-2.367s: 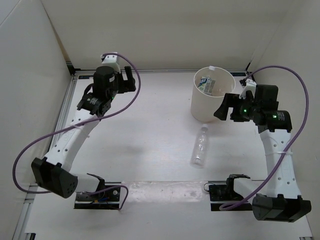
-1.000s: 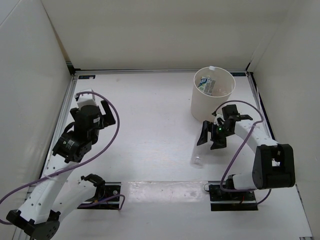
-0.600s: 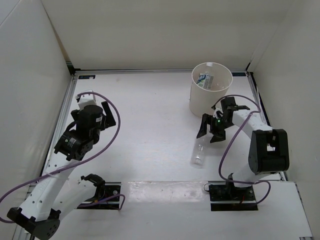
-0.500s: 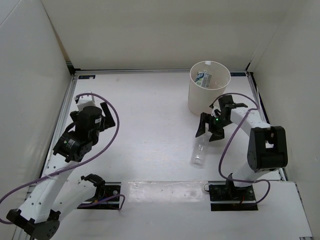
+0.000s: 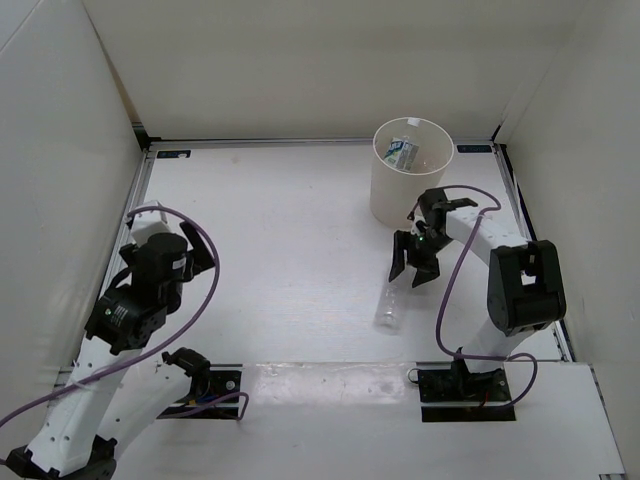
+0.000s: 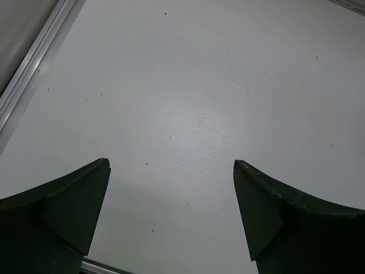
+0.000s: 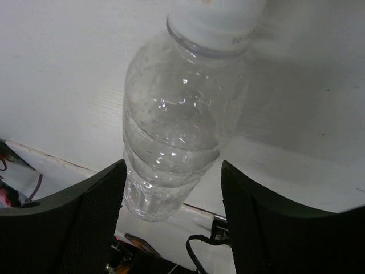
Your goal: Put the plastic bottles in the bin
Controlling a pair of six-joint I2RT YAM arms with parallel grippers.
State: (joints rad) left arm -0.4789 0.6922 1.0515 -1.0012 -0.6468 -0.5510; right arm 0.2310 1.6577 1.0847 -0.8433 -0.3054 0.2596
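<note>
Straddling the plain clear bottle (image 7: 177, 131), the right gripper (image 5: 410, 272) points down at the white table (image 5: 280, 230), one dark finger on each side of the ribbed body. The bottle lies on its side, its white cap (image 7: 217, 17) towards the pincer's wrist and its base reaching out past the fingertips, towards the near edge of the table. From the wrist camera the finger on the left of the picture (image 7: 85, 217) meets the bottle's outline, while the other (image 7: 268, 222) sits just beside it. The jaws stand apart by about the bottle's width; whether they are pressing it cannot be told.

Behind this pincer, just beyond its wrist, stands the bin (image 5: 390, 200), upright and cream-white. Inside it, seen from above, lies a clear bottle with a white-green label (image 5: 405, 152).

Well away across the table, the left gripper (image 6: 171, 165) hangs with its jaws spread wide, nothing between them. Beneath it is bare white tabletop, with a metal edge rail (image 6: 34, 68) off to one side of its fingers.
</note>
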